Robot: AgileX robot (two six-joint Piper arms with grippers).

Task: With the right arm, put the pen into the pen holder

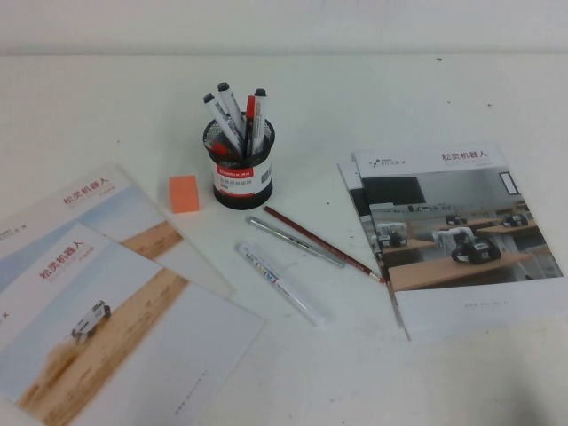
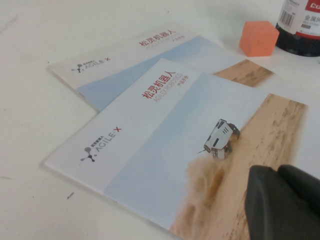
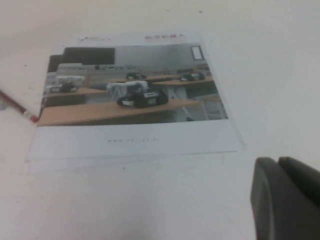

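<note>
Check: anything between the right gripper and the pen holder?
Only flat things: red pencil, silver pen and white pen lie between them, near the pen holder. Right gripper, shut, by the right brochure; left gripper over the left brochures.

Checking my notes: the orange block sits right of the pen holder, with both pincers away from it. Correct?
No: the high view shows the orange block left of the pen holder. The left pincer is by the brochures, the right pincer beside the booklet, both away from it.
</note>
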